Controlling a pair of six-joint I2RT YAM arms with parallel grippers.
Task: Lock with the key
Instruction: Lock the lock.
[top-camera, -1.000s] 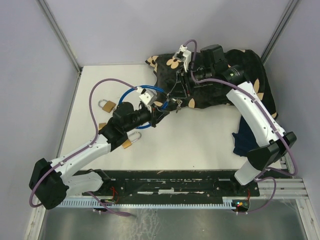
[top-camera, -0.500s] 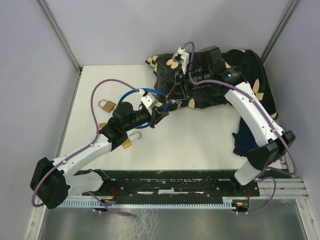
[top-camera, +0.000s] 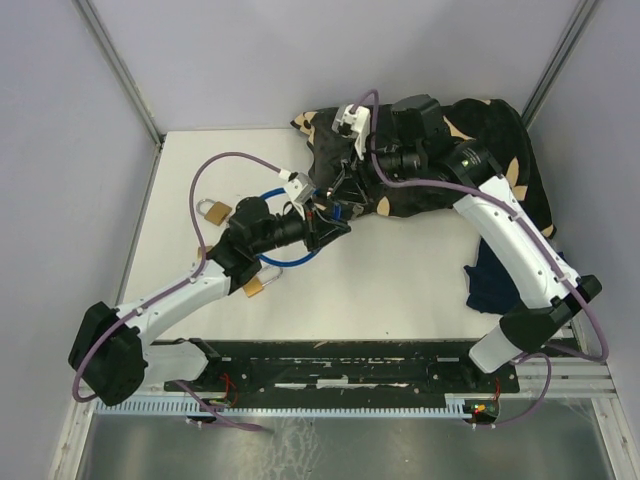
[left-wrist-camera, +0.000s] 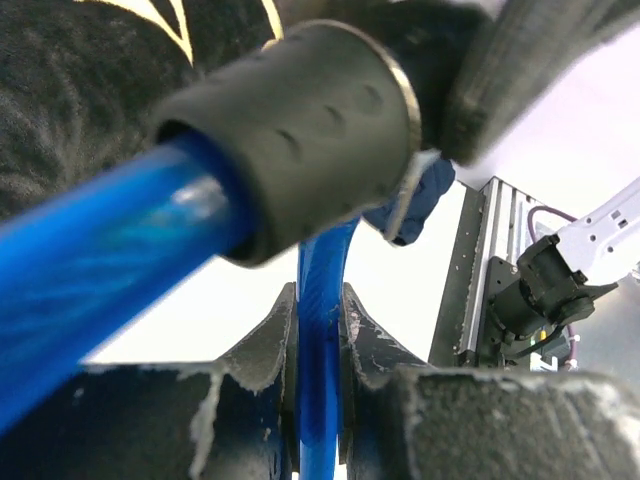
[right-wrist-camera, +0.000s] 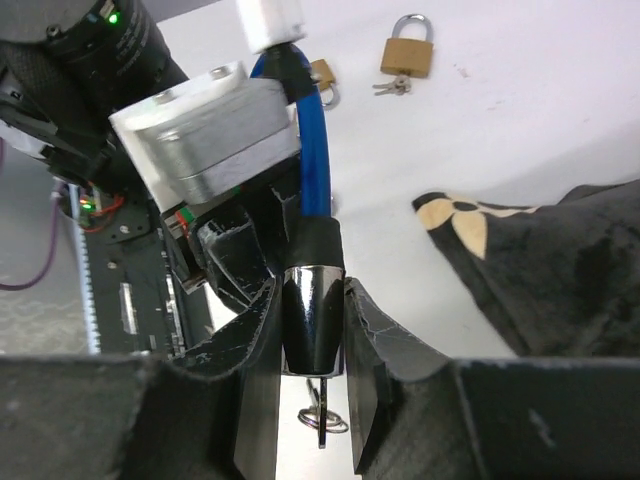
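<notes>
Nearest the arm bases, a small brass padlock (top-camera: 255, 287) lies on the white counter (top-camera: 400, 290) beside the left forearm. Farther in, the left gripper (left-wrist-camera: 320, 320) is clamped on the blue cable (left-wrist-camera: 318, 400) of the cable lock, its fingers pressed to both sides of it. Just beyond, the right gripper (right-wrist-camera: 315, 330) is closed on the lock barrel (right-wrist-camera: 313, 320), held up off the counter, and the key (right-wrist-camera: 322, 420) sticks out of the barrel's lower end. The two grippers nearly meet over the middle of the counter. A second brass padlock (top-camera: 212, 210) lies to the left. A black floral cloth (top-camera: 480, 130) lies heaped along the far edge.
</notes>
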